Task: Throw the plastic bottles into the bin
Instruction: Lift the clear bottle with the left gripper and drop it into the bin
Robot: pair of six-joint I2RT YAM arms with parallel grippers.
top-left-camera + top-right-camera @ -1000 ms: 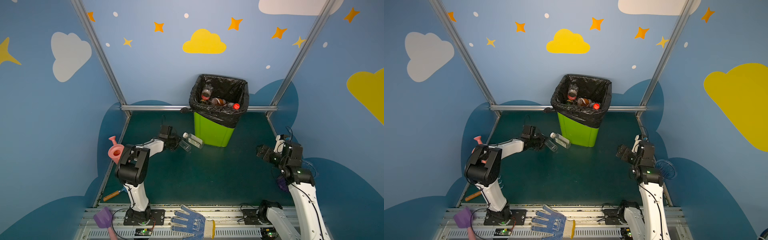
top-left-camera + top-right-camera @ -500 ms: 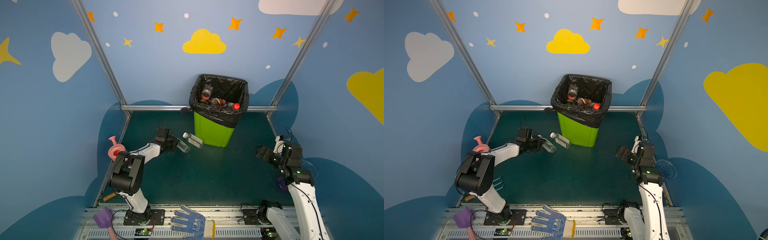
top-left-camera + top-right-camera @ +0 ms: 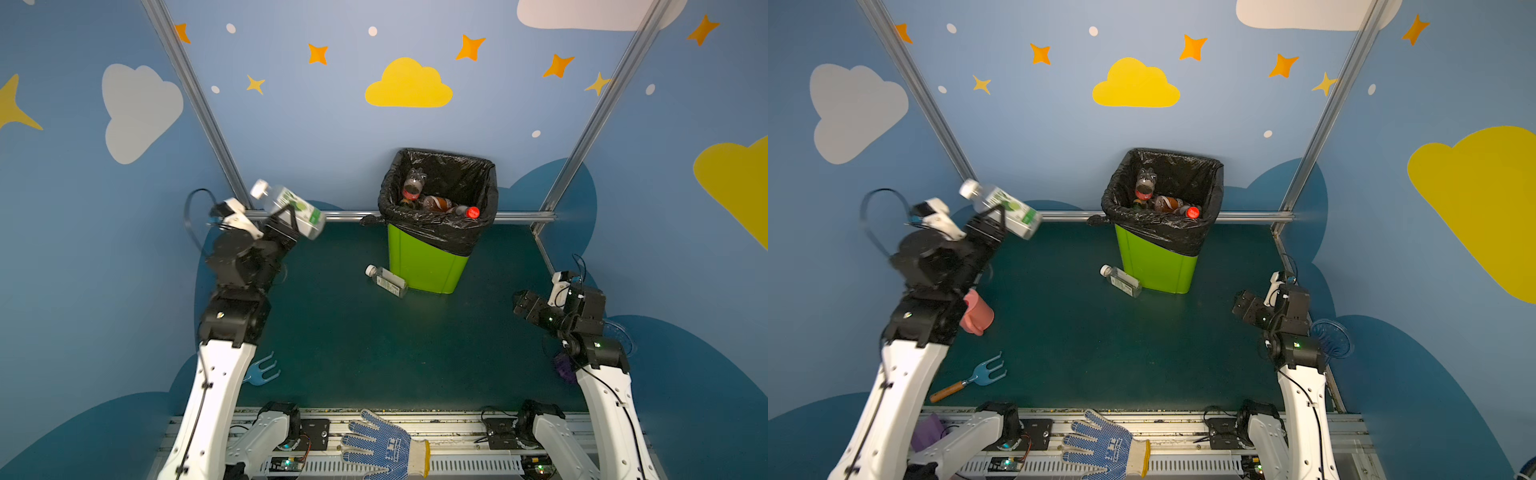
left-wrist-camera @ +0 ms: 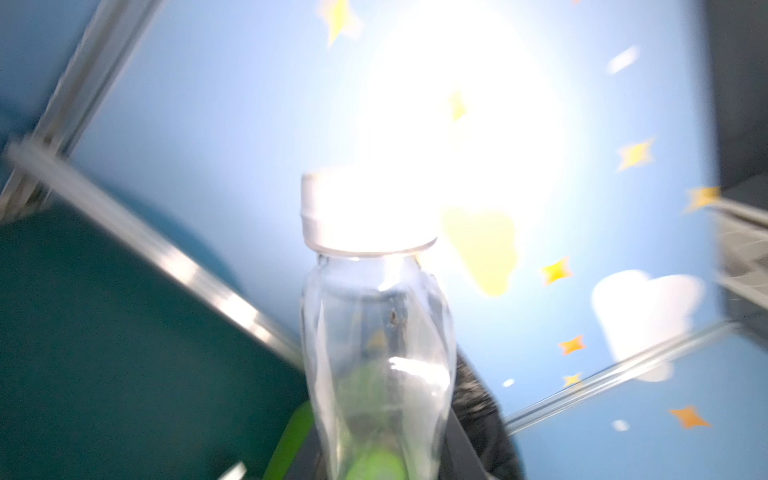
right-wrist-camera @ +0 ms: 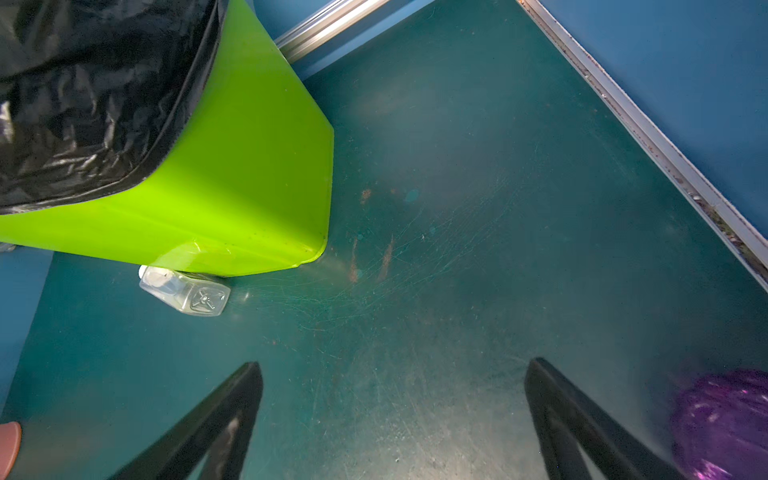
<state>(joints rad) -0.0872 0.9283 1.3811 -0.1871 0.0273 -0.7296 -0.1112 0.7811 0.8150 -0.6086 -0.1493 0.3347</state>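
My left gripper (image 3: pixel 286 226) is raised high at the back left, shut on a clear plastic bottle (image 3: pixel 291 210) with a green-and-white label and a white cap (image 4: pixel 365 212). In the left wrist view the bottle (image 4: pixel 374 353) fills the middle and partly hides the fingers. The green bin (image 3: pixel 424 266) with its black bag stands at the back centre and holds several bottles (image 3: pixel 436 202). Another clear bottle (image 3: pixel 386 281) lies on the floor against the bin's front left corner, also seen in the right wrist view (image 5: pixel 187 291). My right gripper (image 5: pixel 392 365) hovers open and empty at the right (image 3: pixel 521 305).
A pink watering can (image 3: pixel 976 313) stands by the left arm, and a blue hand rake (image 3: pixel 984 372) lies near the front left. A blue-dotted glove (image 3: pixel 386 444) rests on the front rail. A purple object (image 5: pixel 723 419) sits beside my right gripper. A metal rail (image 3: pixel 353 215) runs along the back.
My left arm has swung up from floor level, lifting the green-labelled bottle high toward the back left. The second bottle stays by the bin. The right arm has not moved.
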